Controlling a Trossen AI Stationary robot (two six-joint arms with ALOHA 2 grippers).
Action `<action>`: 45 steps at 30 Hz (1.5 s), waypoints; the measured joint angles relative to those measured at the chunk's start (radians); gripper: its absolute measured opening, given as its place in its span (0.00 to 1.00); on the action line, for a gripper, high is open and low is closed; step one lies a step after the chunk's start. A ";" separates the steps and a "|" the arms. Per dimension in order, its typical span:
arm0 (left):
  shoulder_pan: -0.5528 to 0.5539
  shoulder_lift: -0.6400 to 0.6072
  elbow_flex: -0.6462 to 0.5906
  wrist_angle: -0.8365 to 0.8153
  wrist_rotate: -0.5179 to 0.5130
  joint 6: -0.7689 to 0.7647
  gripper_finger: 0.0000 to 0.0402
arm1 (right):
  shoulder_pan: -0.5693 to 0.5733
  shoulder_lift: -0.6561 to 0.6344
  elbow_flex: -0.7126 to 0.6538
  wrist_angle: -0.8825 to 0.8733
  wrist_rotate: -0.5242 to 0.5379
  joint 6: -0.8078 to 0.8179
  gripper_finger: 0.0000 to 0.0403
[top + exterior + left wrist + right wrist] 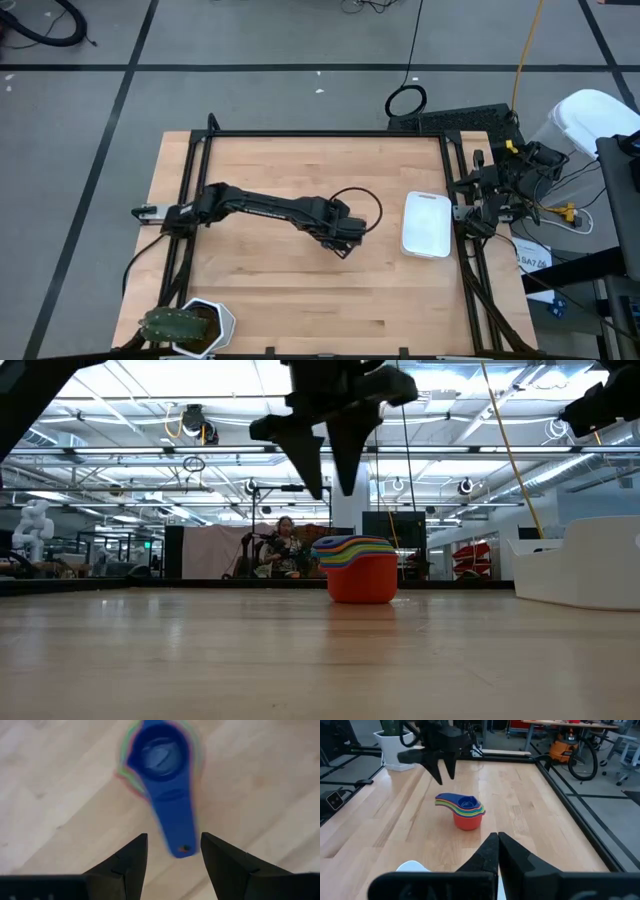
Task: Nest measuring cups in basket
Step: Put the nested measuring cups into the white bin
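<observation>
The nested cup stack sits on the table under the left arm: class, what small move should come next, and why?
Probably lower the left pincer onto the blue handle: it hovers open above the cup stack, which is nested but stands outside the basket.

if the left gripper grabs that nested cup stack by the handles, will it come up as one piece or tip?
Probably tippy: the cup stack has its handles fanned out to one side, so weight sits off-centre. The cups look like thin, stiff plastic, likely light. They are only loosely nested, so the outer red cup may drop off. The left gripper hangs open above.
</observation>
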 joint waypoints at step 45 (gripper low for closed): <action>0.006 0.066 -0.021 0.072 0.051 0.026 0.86 | 0.000 0.000 0.000 0.000 0.000 -0.002 0.00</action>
